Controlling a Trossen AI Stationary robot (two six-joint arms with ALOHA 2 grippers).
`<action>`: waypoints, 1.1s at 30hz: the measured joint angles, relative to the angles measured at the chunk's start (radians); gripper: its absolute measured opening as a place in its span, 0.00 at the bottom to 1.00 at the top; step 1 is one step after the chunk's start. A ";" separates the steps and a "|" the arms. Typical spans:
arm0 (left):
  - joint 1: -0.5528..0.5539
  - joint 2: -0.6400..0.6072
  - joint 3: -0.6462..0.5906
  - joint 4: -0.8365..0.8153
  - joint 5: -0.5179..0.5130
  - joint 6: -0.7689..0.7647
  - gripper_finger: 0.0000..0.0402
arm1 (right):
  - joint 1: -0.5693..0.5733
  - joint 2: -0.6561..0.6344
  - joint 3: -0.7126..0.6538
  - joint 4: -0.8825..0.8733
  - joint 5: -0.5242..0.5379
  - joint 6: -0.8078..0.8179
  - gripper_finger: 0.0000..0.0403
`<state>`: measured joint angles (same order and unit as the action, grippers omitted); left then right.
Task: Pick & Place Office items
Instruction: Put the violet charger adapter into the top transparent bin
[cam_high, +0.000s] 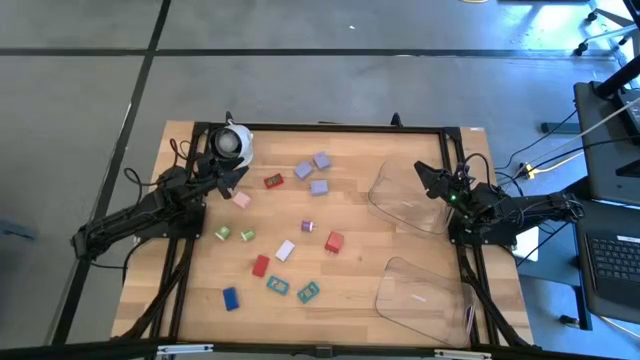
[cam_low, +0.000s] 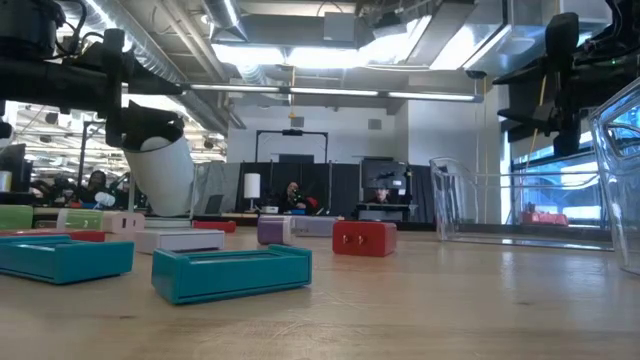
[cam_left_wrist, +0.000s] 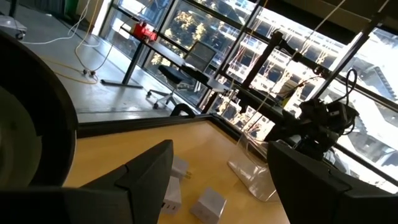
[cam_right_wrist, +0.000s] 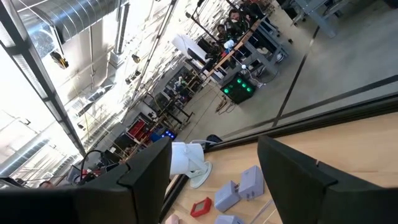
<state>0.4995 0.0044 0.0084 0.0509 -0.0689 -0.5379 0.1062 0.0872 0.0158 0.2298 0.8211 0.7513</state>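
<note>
Both arms wait raised, fingers wide and empty; the left gripper (cam_high: 232, 180) should descend squarely over the small pink block (cam_high: 241, 199).

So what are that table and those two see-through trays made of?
The pale tabletop looks like light wood with a matte finish: parallel plank seams and grain run across it. The two clear trays look like thin glossy plastic: the wood shows through them and their rims catch highlights. Glass seems less likely.

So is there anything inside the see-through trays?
No, both look empty. Through the upper clear tray and the lower clear tray only bare wood shows. All the little office items lie on the table outside them. Nothing seems hidden there.
</note>
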 joint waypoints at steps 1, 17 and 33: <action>0.000 0.000 0.000 0.000 0.000 0.000 0.64 | 0.000 0.000 0.000 -0.001 0.000 0.000 0.60; 0.000 0.000 0.000 0.003 -0.065 -0.113 0.64 | 0.000 0.000 0.000 -0.006 -0.019 0.000 0.60; -0.136 0.079 0.027 0.246 -0.143 -0.111 0.64 | 0.000 0.000 0.018 0.023 -0.108 -0.002 0.60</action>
<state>0.3635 0.0831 0.0354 0.2966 -0.2122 -0.6486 0.1059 0.0875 0.0339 0.2530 0.7136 0.7495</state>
